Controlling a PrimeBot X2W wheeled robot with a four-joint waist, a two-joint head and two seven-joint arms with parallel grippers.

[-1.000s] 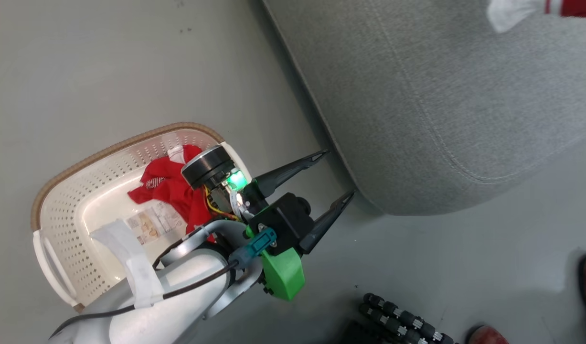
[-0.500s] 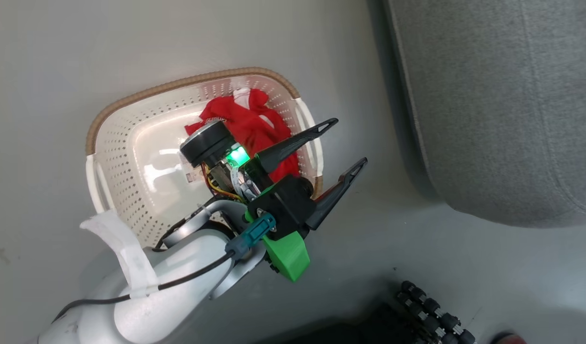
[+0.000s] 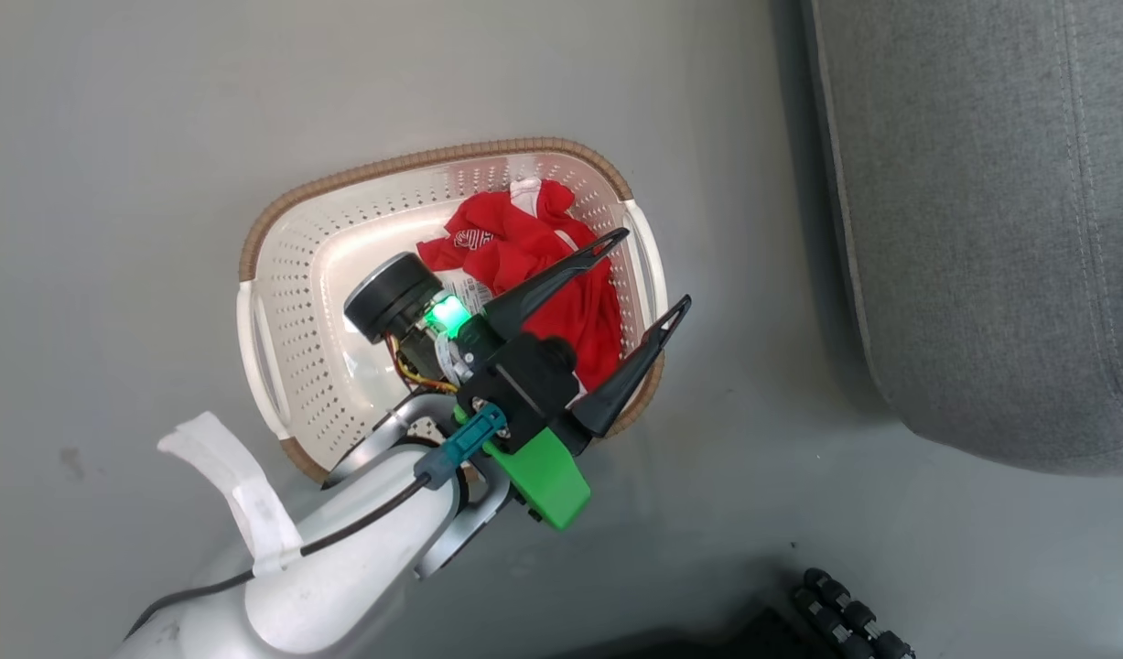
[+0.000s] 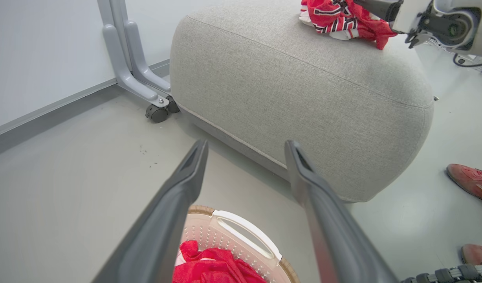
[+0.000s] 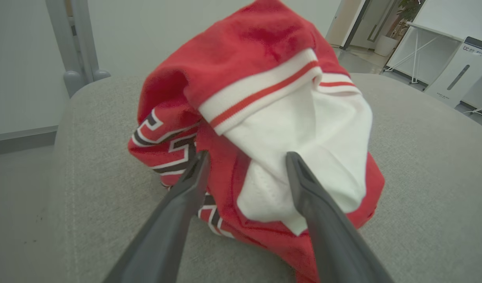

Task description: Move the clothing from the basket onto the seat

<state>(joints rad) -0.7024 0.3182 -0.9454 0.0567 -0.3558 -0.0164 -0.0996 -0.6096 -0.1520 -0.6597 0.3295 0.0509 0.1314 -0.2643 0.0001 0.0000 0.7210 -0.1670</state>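
Jersey (image 5: 256, 129) sits heaped on the seat (image 5: 421, 177), soft red knit with white ribbed trim on coarse grey weave. The right hand (image 5: 246, 154) straddles it, fingers apart, apparently letting it lie. The left hand (image 3: 653, 268), spread and empty, hangs over the perforated cream basket (image 3: 286, 265) left of the seat, where the plain red shirt (image 3: 524, 247) lies bunched, likely next.

a crumpled red shirt (image 3: 534, 265) lies in the cream basket (image 3: 296, 302); a striped red jersey (image 5: 260, 129) sits bunched on the grey seat (image 5: 421, 177).
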